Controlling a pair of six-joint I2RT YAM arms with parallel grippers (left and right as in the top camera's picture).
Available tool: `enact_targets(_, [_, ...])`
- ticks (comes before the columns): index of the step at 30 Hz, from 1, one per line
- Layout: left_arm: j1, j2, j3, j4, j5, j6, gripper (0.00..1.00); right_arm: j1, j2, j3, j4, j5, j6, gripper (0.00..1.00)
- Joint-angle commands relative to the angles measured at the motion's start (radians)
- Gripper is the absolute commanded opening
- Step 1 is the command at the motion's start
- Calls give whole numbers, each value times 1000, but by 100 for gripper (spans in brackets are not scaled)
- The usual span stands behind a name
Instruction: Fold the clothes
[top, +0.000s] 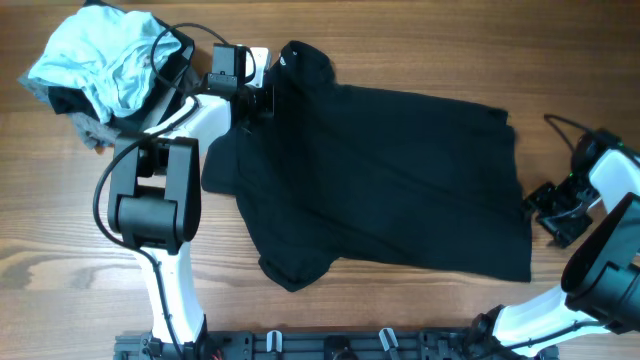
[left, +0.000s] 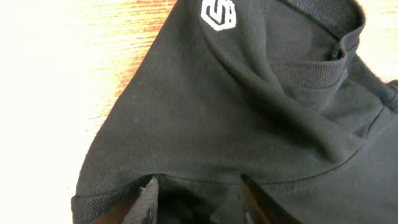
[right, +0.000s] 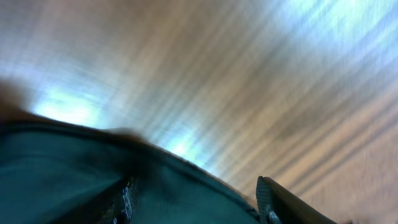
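The black shirt (top: 380, 180) lies spread on the wooden table, collar at the upper left and hem toward the right. My left gripper (top: 262, 100) is at the collar and shoulder area. In the left wrist view its fingers (left: 199, 196) are apart, tips pressed into the black fabric (left: 249, 112), with a white logo (left: 219, 14) above. My right gripper (top: 545, 210) is at the shirt's right edge. In the blurred right wrist view its fingers (right: 196, 199) are spread wide with dark fabric (right: 62, 174) between them.
A pile with a light-blue garment (top: 105, 55) and a grey garment (top: 85, 125) lies at the back left beside the left arm. A black cable (top: 565, 125) runs at the far right. The arm bases stand at the front edge.
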Motion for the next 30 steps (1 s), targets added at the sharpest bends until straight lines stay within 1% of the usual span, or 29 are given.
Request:
enact_targets(1, [14, -19, 7, -62, 51, -22, 46, -1, -72, 93, 82, -277, -247, 65])
enact_targets(2, [14, -40, 7, -74, 82, -22, 46, -2, -85, 101, 141, -430, -325, 65])
enact_targets(3, [14, -61, 7, -89, 109, -21, 47, -1, -89, 101, 193, -524, -344, 65])
enact_targets(4, [14, -89, 7, -113, 135, -21, 49, 0, -87, 101, 249, -572, -335, 65])
enact_targets(5, [14, -112, 7, -145, 148, -21, 52, 4, -84, 100, 286, -579, -327, 65])
enact_targets(7, [14, -154, 7, -227, 147, -21, 60, 20, -80, 97, 374, -578, -312, 65])
enact_targets(8, [14, -163, 7, -257, 147, -21, 63, 29, -78, 97, 411, -574, -312, 65])
enact_targets(10, [14, -177, 7, -364, 147, -21, 67, 51, -61, 97, 499, -562, -300, 64])
enact_targets(11, [14, -177, 7, -407, 147, -21, 68, 61, -47, 97, 534, -547, -268, 63])
enact_targets(12, [14, -174, 7, -462, 146, -16, 70, 69, -27, 97, 560, -514, -189, 63])
enact_targets(13, [14, -172, 7, -504, 146, -10, 72, 75, -3, 97, 579, -510, -153, 60])
enact_targets(15, [14, -170, 6, -566, 136, -10, 74, 91, 44, 97, 608, -513, -137, 59])
enact_targets(19, [14, -170, 6, -610, 135, -10, 75, 118, 143, 130, 697, -494, -128, 59])
enact_targets(23, [14, -170, 6, -618, 135, -10, 76, 122, 181, 159, 733, -492, -131, 60])
enact_targets(27, [14, -170, 6, -618, 135, -11, 77, 156, 226, 159, 769, -490, -130, 60])
enact_targets(30, [14, -170, 6, -618, 135, -11, 77, 190, 274, 159, 838, -487, -130, 60])
